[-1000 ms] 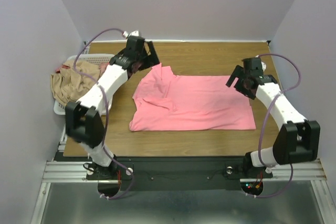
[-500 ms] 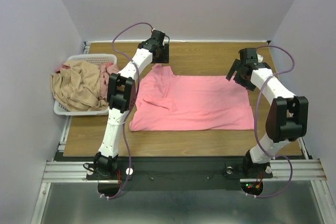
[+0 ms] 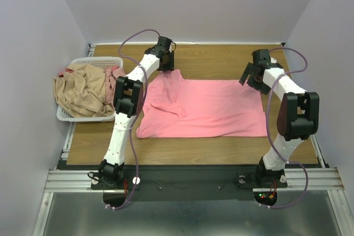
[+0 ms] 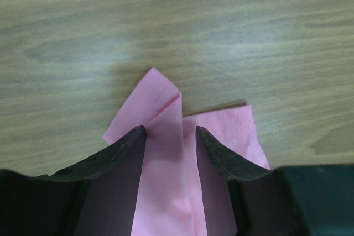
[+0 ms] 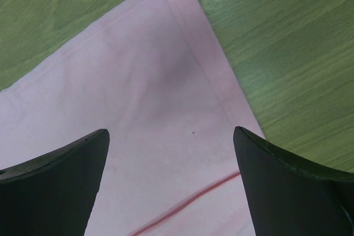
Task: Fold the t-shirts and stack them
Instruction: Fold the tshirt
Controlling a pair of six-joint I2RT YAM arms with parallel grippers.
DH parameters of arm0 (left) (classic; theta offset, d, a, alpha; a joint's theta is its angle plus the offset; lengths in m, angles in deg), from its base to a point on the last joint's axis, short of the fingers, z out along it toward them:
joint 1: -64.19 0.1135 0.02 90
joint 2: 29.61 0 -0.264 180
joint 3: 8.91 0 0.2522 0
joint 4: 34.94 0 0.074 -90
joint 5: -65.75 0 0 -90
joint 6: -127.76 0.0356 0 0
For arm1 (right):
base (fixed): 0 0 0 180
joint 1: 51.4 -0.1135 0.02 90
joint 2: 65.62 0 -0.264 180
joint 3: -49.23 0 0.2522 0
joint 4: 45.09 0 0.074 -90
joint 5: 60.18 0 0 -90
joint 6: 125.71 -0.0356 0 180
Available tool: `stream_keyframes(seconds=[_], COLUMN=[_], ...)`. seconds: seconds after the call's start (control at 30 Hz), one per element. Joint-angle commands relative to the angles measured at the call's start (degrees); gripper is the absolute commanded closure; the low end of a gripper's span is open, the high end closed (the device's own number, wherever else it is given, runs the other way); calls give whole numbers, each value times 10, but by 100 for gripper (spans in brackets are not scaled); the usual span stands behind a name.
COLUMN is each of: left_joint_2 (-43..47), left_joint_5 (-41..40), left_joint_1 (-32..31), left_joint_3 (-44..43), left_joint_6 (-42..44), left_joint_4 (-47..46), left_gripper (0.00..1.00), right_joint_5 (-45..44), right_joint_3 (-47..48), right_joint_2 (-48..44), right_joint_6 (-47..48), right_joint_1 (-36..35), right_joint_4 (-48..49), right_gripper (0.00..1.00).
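Observation:
A salmon-pink t-shirt [image 3: 204, 109] lies spread flat on the wooden table. My left gripper [image 3: 166, 66] is down on its far left corner. In the left wrist view the jaws [image 4: 170, 131] stand partly narrowed on either side of a folded strip of the shirt [image 4: 166, 158], the cloth filling the space between them. My right gripper [image 3: 250, 81] hovers over the far right corner, wide open, with the shirt's hem corner [image 5: 138, 81] lying flat below between the fingers [image 5: 171, 134]. A tan-beige t-shirt [image 3: 80, 89] and a dusty pink one [image 3: 113, 75] sit crumpled in the basket.
The white slatted basket [image 3: 83, 61] stands at the table's left edge, the tan cloth spilling over its rim. Bare wood [image 3: 221, 56] runs along the back behind the shirt. Walls close in on three sides.
The left arm moved lower at the shirt's far left corner and its jaws have narrowed around the cloth. The right arm shifted slightly back toward the far right corner, still open.

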Motion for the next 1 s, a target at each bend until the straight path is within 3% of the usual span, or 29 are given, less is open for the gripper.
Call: stream_keyframes(seconds=[0.0, 0.27, 0.53, 0.57, 0.63, 0.97], left_joint_2=[-7, -40, -23, -14, -4, 46], left_joint_5=[7, 26, -31, -34, -51, -56], left_joint_1=[11, 12, 6, 5, 1, -14], left_joint_3=[-30, -52, -34, -27, -11, 34], left_joint_6=[-10, -10, 10, 12, 18, 35], left_joint_4=[-22, -47, -44, -44, -46, -97], left_gripper=[48, 50, 78, 88, 100, 100], right_joint_5=[-20, -21, -28, -31, -46, -58], right_joint_3=[31, 54, 82, 85, 104, 194], right_joint_2=[4, 44, 73, 79, 89, 148], right_joint_6=[8, 14, 16, 16, 18, 42], right_joint_1=[6, 7, 8, 8, 8, 31], right_joint_4=[7, 7, 7, 7, 7, 7], right_gripper=[0, 0, 0, 0, 0, 1])
